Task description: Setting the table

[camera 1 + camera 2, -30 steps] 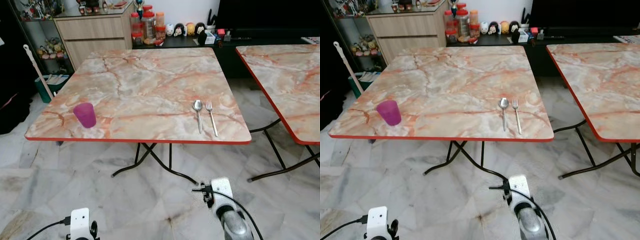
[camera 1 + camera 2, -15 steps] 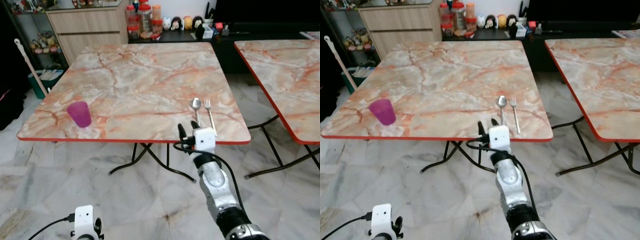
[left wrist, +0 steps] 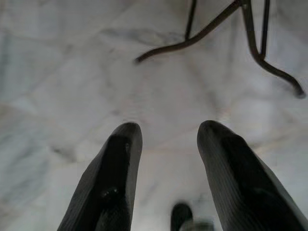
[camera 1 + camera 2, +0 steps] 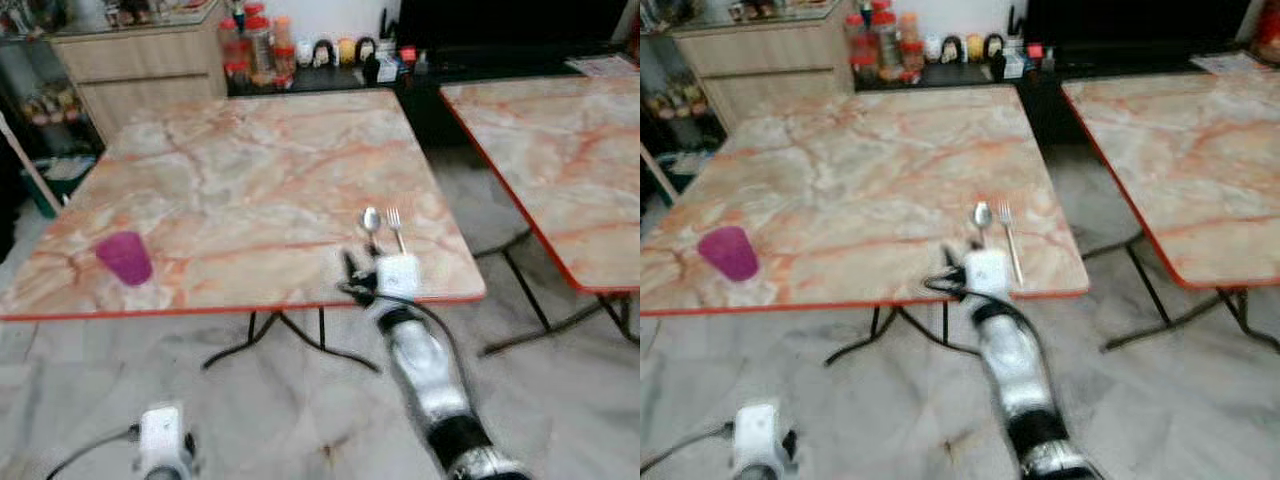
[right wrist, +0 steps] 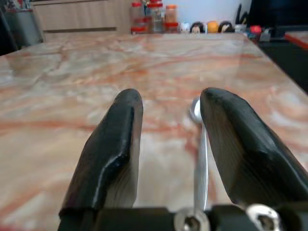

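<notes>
My desk (image 4: 250,170) carries the spoon (image 4: 372,222) and fork (image 4: 396,228) near its front right corner, long axes running front-to-back. My right end effector (image 5: 166,139), fingers spread, sits at the front edge just short of the spoon.

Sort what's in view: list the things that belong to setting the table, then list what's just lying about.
For the job:
spoon and fork, side by side near the table's front edge
purple cup, front left corner
right gripper, open, reaching over the edge towards the spoon

Lying about:
second table, on the right
jars and figurines, along the back
</notes>
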Tool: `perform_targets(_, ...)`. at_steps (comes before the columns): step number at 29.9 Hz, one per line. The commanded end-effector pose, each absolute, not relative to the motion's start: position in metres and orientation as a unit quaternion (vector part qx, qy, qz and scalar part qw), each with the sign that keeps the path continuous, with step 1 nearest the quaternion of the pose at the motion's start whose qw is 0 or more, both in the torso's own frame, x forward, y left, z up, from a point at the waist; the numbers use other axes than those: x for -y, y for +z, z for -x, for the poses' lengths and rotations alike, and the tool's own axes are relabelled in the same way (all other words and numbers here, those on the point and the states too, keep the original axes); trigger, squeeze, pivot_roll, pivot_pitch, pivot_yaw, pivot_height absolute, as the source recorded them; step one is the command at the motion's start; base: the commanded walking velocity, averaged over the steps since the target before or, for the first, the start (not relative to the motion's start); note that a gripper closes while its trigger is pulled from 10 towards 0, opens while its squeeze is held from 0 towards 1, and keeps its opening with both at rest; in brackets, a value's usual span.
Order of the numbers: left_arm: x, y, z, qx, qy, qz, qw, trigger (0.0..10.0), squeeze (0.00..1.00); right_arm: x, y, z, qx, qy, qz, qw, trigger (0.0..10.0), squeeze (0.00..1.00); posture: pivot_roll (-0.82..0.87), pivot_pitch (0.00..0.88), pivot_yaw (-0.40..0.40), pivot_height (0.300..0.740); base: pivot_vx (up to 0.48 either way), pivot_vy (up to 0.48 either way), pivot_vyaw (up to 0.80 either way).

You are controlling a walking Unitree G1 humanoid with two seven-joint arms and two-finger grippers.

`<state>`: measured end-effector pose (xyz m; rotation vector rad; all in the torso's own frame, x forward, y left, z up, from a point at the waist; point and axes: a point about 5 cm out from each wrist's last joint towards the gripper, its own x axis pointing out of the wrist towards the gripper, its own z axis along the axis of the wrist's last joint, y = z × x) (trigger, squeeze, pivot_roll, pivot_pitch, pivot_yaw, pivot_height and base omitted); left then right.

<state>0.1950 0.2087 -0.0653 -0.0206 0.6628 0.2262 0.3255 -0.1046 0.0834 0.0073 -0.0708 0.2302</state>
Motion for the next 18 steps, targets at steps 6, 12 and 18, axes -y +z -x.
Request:
perform_targets(6, -0.22, -0.067, -0.188, -0.335, 0.127, 0.005, 0.934, 10.0, 0.0, 0.086, 0.096, -0.331, 0.052, 0.132, -0.012, 0.99, 10.0, 0.0, -0.01, 0.0, 0.023, 0.732, 0.328, 0.0, 0.0)
perform_targets(12, -0.222, -0.065, -0.191, -0.33, 0.13, 0.005, 0.935, 10.0, 0.0, 0.087, 0.095, -0.331, 0.045, 0.123, -0.009, 0.991, 10.0, 0.0, -0.01, 0.0, 0.027, 0.732, 0.328, 0.0, 0.0)
perform_targets(18, -0.221, -0.067, -0.189, -0.335, 0.128, 0.005, 0.934, 10.0, 0.0, 0.094, 0.084, -0.329, 0.018, 0.094, -0.02, 0.995, 10.0, 0.0, -0.01, 0.0, 0.032, 0.732, 0.316, 0.0, 0.0)
